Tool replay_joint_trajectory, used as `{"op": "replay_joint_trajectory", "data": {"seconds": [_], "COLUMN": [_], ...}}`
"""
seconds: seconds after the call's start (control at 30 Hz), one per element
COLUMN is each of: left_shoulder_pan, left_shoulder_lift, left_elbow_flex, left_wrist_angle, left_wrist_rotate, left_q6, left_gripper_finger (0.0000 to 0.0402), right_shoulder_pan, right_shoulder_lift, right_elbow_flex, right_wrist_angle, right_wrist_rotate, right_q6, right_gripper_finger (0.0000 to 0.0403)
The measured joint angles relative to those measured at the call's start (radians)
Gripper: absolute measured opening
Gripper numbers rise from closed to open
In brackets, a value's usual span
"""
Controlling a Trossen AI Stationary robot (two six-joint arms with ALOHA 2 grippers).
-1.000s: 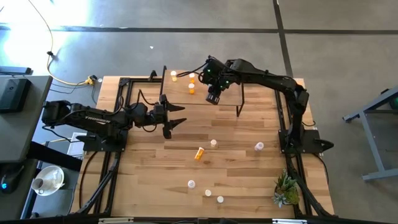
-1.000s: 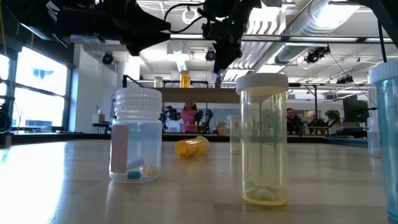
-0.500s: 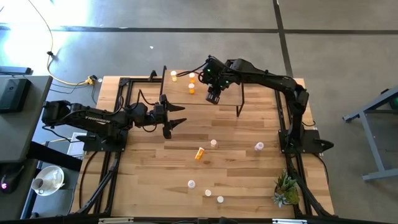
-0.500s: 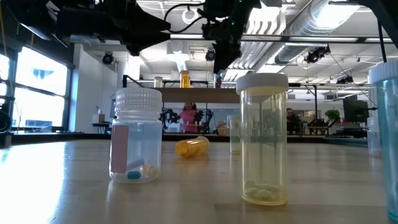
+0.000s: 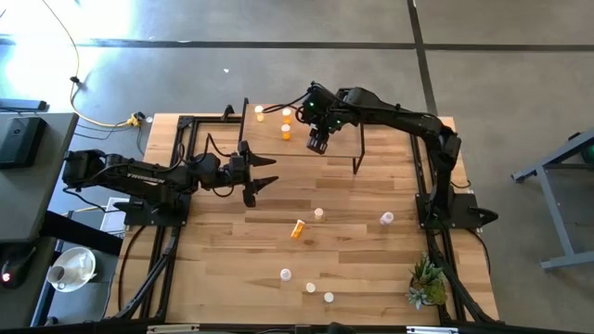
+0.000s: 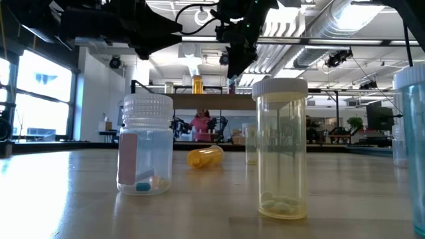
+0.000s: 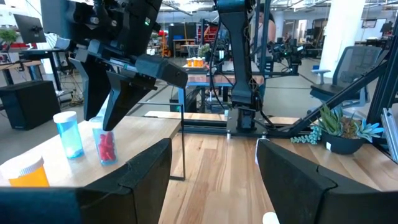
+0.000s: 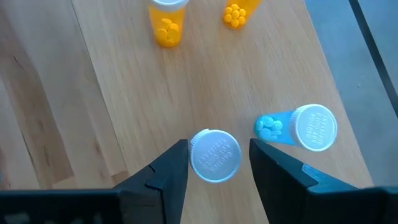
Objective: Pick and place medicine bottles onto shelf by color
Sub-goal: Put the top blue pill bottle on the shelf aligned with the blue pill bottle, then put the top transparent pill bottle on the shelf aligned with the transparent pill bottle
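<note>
The right end effector (image 8: 214,163) hung over the shelf (image 8: 112,93), pointing down, its two fingers (image 8: 163,171) spread to either side of a white-capped bottle (image 8: 214,155) that stood upright on the board. A thin gap showed between cap and each finger, so the bottle looked let go rather than gripped. From above only the cap was plain; the body beneath it was hidden, and I could not tell its colour there. Just beside it stood a bottle with blue pills (image 8: 297,129), and farther along the board two orange bottles (image 8: 166,22), one cut off at the frame's edge. From the left wrist the same end effector (image 7: 115,109) reached down onto a bottle of red pills (image 7: 107,146), next to the blue one (image 7: 68,134).

The left end effector (image 5: 263,173) waited over the surface (image 5: 353,250) near the shelf's near edge, its fingers (image 7: 146,168) held wide apart and empty.

On the open surface an orange bottle (image 5: 297,228) lay on its side, with several small pale bottles (image 5: 318,214) scattered around it, too tiny from overhead to tell their colours. In the low view a clear bottle (image 6: 145,145) and a yellowish one (image 6: 281,147) loomed close, blocking much of what lay behind
</note>
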Motion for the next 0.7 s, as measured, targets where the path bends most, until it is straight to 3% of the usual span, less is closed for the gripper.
{"op": "replay_joint_trajectory", "data": {"seconds": [0.7], "left_shoulder_pan": [-0.018], "left_shoulder_lift": [0.000], "left_elbow_flex": [0.000], "left_wrist_angle": [-0.033], "left_wrist_rotate": [0.003], "left_q6": [0.000], "left_gripper_finger": [0.0227], "right_shoulder_pan": [0.022], "right_shoulder_lift": [-0.009], "right_elbow_flex": [0.135], "right_wrist_angle": [-0.210], "right_wrist_rotate": [-0.007], "right_q6": [0.000], "right_gripper_finger": [0.0162]}}
